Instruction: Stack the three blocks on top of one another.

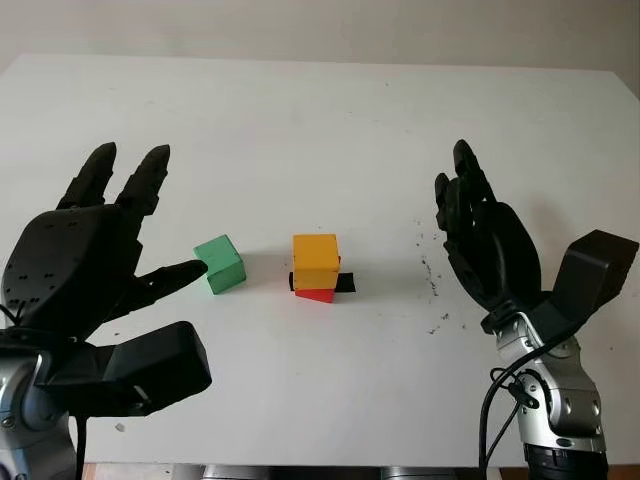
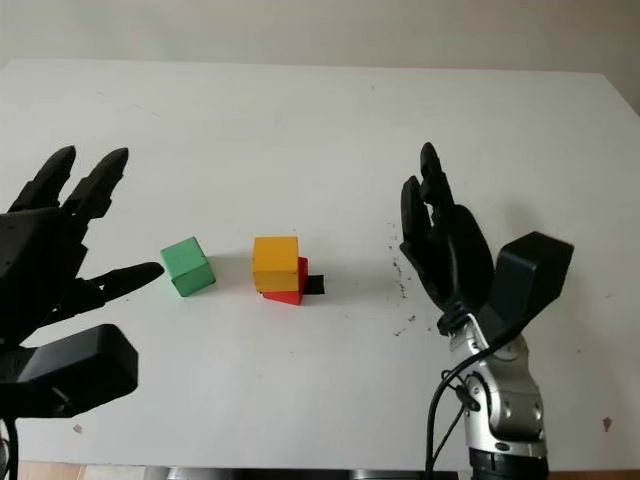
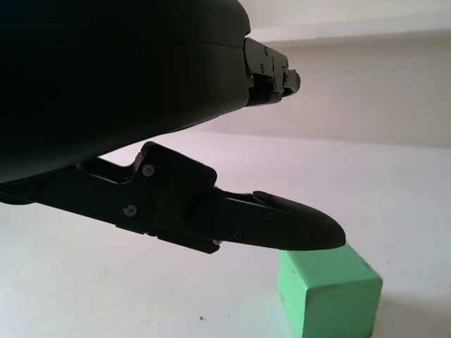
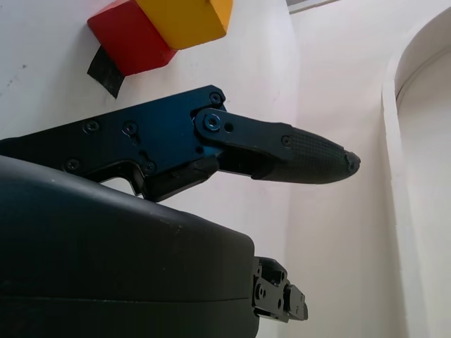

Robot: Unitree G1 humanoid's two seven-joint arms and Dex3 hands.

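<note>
**Green block sits just off my left thumb tip; left hand is the nearer one**

My left hand [image 1: 95, 262] is released and holds nothing, hanging over the table's left side. From its palm, the green block [image 1: 220, 263] lies at about 3 o'clock in the head view, just beside the thumb tip [image 1: 190, 270]; whether they touch I cannot tell. The left wrist view puts the thumb just above the block's near top edge.

Further out at 3 o'clock from the green block, near but apart, the yellow block [image 1: 316, 260] sits on the red block [image 1: 316, 294], over a scrap of black tape [image 1: 344, 284] on the white table [image 1: 330, 120].

My right hand [image 1: 485, 240] is released too, upright, well beyond the stack at its 3 o'clock.

Judgement: two blocks are stacked, one left. The green one is the left hand's job. It is a cube with no long axis, sitting slightly rotated, so close across opposite faces.
</note>
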